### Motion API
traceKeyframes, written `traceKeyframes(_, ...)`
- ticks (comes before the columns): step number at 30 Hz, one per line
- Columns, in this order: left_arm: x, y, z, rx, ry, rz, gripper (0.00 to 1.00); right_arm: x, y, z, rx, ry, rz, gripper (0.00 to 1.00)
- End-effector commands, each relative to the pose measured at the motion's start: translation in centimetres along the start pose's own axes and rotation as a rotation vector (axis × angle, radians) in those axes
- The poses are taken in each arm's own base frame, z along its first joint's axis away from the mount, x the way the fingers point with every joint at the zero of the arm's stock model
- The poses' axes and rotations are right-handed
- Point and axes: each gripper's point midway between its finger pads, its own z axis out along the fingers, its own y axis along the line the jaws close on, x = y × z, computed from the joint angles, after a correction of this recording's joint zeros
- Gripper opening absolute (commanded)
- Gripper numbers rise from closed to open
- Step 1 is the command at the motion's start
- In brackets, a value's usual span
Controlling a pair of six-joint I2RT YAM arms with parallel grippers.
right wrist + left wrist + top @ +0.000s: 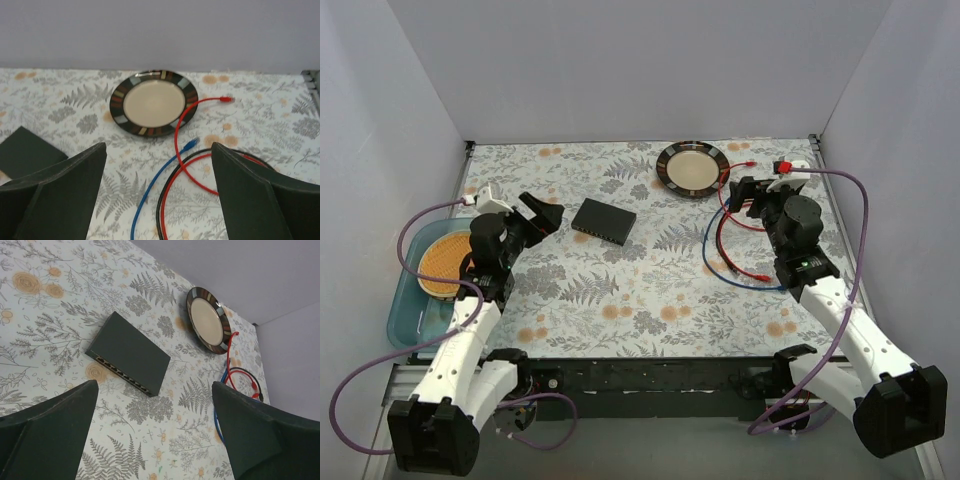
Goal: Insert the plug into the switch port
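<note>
The flat black switch box [603,220] lies left of the table's middle. Its row of ports [122,374] faces my left gripper [154,390], which hangs open above the cloth just short of the box, holding nothing. A blue cable ends in a blue plug [191,144]. A red cable ends in a red plug [226,100], and a black cable [165,200] loops beside them. All lie loose on the cloth. My right gripper [159,150] is open over these cables with nothing between its fingers; the blue plug is just ahead of it.
A dark-rimmed round plate [692,168] sits at the back, right of the middle, beyond the cables [712,268]. A blue bin [408,300] holding a woven orange dish stands off the table's left edge. White walls close in three sides.
</note>
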Motion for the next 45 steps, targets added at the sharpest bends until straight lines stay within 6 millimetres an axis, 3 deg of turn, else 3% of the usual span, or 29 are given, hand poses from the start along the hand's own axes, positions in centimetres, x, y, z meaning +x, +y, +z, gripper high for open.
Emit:
traceKeyframes(1, 0.7, -0.1, 0.0, -0.025, 0.081, -0.015, 0.98, 3.1, 1.0, -0.1, -0.041, 0.219, 0.006, 0.91)
traceKeyframes(3, 1.2, 0.9, 0.9, -0.093, 0.118, -0.06, 0.98, 4.3, 1.4, 0.0, -0.064, 0.307, -0.019, 0.89)
traceKeyframes(4, 1.4, 0.6, 0.8, -0.109, 0.162, -0.074, 0.98, 4.7, 1.4, 0.0, -0.062, 0.33, -0.018, 0.96)
traceKeyframes(8, 5.3, -0.7, 1.7, -0.02, 0.388, -0.128, 0.98, 7.4, 0.8, -0.1, -0.001, 0.455, -0.049, 0.99)
traceKeyframes(11, 7.1, -0.1, 2.1, -0.005, 0.466, -0.111, 0.98, 9.9, 0.8, -0.8, 0.029, 0.549, -0.069, 0.98)
traceKeyframes(13, 7.9, 0.3, 2.2, -0.007, 0.495, -0.112, 0.98, 12.7, 0.8, -1.7, 0.038, 0.648, -0.078, 0.94)
traceKeyframes(18, 9.5, 0.7, 2.1, -0.002, 0.568, -0.129, 0.98, 19.0, 0.8, -3.9, 0.062, 0.84, -0.092, 0.72)
traceKeyframes(24, 9.5, 1.2, 2.0, -0.034, 0.56, -0.128, 0.98, 23.8, -0.1, -6.8, 0.105, 1.004, -0.117, 0.62)
traceKeyframes(34, 9.0, 1.7, 1.9, -0.072, 0.532, -0.118, 0.98, 27.1, -1.8, -9.6, 0.193, 1.098, -0.178, 0.44)
traceKeyframes(39, 8.8, 1.6, 1.8, -0.072, 0.525, -0.115, 0.98, 26.9, -2.0, -9.4, 0.216, 1.064, -0.202, 0.26)
traceKeyframes(44, 8.8, 1.7, 1.8, -0.073, 0.523, -0.116, 0.98, 25.8, -1.1, -8.3, 0.194, 1.019, -0.217, 0.02)
traceKeyframes(45, 8.8, 1.6, 1.8, -0.072, 0.524, -0.116, 0.98, 25.6, -0.9, -8.2, 0.186, 1.012, -0.222, 0.01)
